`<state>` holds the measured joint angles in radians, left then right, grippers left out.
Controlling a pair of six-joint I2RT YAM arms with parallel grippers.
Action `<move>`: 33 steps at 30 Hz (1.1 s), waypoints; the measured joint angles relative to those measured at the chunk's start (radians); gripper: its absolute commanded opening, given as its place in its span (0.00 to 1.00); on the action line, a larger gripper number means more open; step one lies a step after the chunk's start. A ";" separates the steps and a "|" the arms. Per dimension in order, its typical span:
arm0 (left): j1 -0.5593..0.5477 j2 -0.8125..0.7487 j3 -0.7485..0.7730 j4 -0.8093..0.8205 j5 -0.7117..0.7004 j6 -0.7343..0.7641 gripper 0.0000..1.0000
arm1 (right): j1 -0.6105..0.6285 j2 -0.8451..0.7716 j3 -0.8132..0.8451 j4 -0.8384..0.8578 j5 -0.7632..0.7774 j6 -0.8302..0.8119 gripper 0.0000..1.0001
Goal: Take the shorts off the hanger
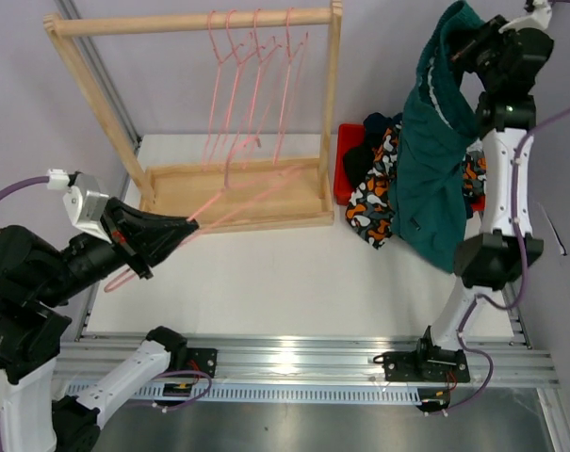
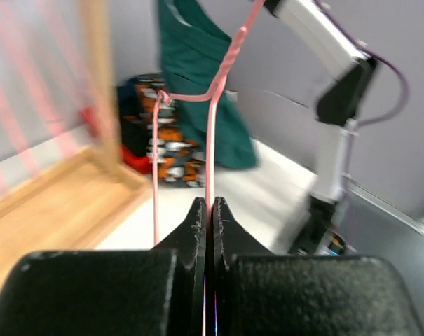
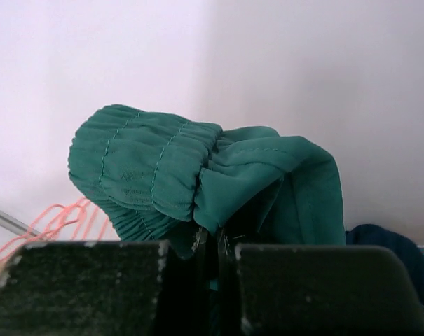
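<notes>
Two arms flank the wooden rack (image 1: pixel 333 113). The left gripper (image 1: pixel 192 226) reaches out high by the rack's left side, pinched tight on a pink wire hanger (image 2: pixel 209 154). The right arm rears up right of the rack, its gripper (image 3: pixel 213 238) clamped on the teal-green shorts (image 1: pixel 433 160). These dangle free of the hanger, above the other shorts (image 1: pixel 374 202) heaped beside the rack's right post.

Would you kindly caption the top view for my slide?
Right gripper holds teal-green fabric shorts aloft; left gripper pinches a thin pink wire hanger.
</notes>
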<state>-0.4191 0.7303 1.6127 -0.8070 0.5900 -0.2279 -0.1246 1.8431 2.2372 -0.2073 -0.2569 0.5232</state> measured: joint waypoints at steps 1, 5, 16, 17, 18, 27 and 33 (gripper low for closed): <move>-0.002 0.005 0.017 -0.019 -0.068 0.010 0.00 | 0.003 0.053 0.042 -0.008 -0.013 0.006 0.22; -0.003 0.039 0.111 -0.106 -0.328 0.048 0.00 | 0.014 0.198 0.132 -0.091 -0.052 0.016 0.59; -0.006 0.208 0.451 -0.131 -0.871 0.098 0.00 | 0.092 -0.329 -1.027 0.047 0.013 -0.008 0.99; -0.006 0.226 0.456 -0.120 -0.884 0.098 0.00 | 0.099 -0.407 -1.104 0.066 0.022 -0.002 0.99; -0.006 0.246 0.458 -0.106 -0.895 0.098 0.00 | 0.104 -0.482 -1.163 0.070 0.034 0.002 0.99; 0.128 0.505 0.433 0.014 -0.818 0.066 0.00 | 0.252 -1.183 -1.433 0.037 0.067 0.024 0.99; 0.279 0.661 0.404 0.089 -0.657 -0.009 0.00 | 0.312 -1.594 -1.518 -0.185 0.077 0.073 0.99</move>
<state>-0.1398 1.3911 2.0171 -0.7185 -0.0666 -0.2371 0.1871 0.2489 0.7197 -0.3923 -0.1799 0.5961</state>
